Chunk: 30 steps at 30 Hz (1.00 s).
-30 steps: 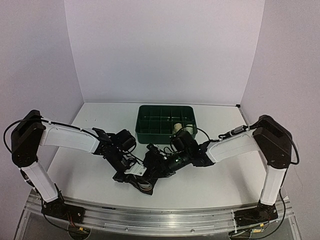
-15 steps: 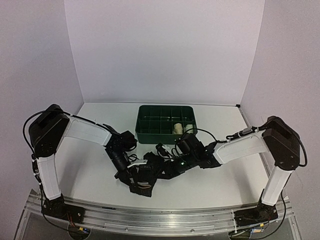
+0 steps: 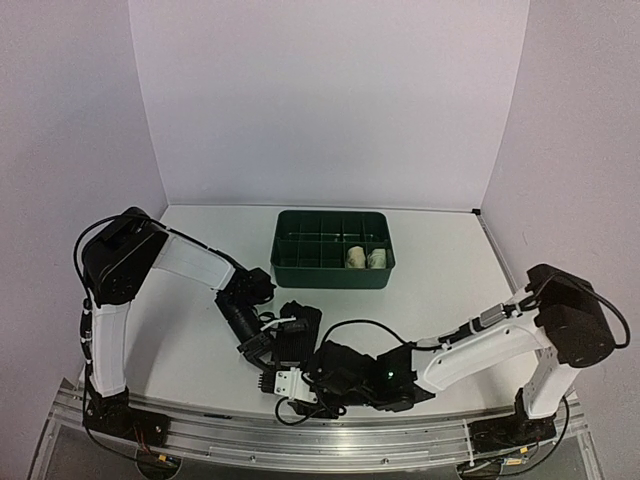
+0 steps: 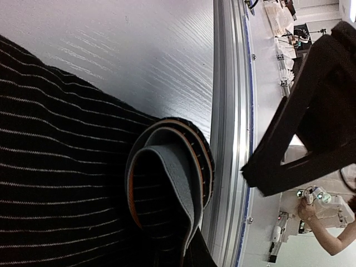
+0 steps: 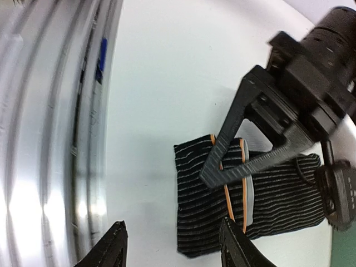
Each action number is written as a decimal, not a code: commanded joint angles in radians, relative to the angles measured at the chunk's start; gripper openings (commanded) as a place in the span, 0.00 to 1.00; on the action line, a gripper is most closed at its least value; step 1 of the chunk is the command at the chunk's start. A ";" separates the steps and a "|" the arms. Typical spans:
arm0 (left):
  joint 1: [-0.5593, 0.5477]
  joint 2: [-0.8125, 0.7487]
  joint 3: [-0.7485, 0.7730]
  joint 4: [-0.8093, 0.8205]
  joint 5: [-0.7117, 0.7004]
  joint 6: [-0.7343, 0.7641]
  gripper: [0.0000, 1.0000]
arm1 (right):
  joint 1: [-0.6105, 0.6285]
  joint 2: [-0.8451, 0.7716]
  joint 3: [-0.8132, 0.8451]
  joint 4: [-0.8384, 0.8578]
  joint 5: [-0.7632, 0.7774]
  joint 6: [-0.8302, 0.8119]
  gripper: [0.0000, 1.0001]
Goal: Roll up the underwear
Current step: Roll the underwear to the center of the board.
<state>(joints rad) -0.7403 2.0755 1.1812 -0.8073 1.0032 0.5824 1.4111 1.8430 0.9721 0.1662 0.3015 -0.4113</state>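
Both arms have come back to the table's [image 3: 180, 345] near edge. The left claw [image 5: 227, 167] stays pinched on the black striped underwear [image 5: 194, 214]. The right claw [image 5: 172, 245] is apart.

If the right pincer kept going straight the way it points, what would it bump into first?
Probably the black striped underwear, lying on the table just ahead of the open right pincer. Depth is hard to judge, so it might graze the table first.

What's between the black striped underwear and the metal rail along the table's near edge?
Only bare white table separates the underwear from the rail, clearest in the right wrist view.
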 commanded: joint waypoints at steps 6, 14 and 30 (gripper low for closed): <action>0.004 0.043 0.074 -0.072 0.059 -0.012 0.00 | 0.000 0.136 0.107 -0.004 0.202 -0.176 0.54; 0.004 0.084 0.099 -0.122 0.078 0.023 0.00 | -0.003 0.183 0.123 -0.070 0.228 -0.127 0.51; 0.138 -0.089 0.138 -0.118 -0.036 0.183 0.73 | -0.119 0.106 0.102 -0.238 -0.150 0.286 0.00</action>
<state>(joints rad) -0.6995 2.1345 1.2941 -0.9580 1.0717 0.6475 1.3549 1.9894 1.1066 0.0511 0.3837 -0.3265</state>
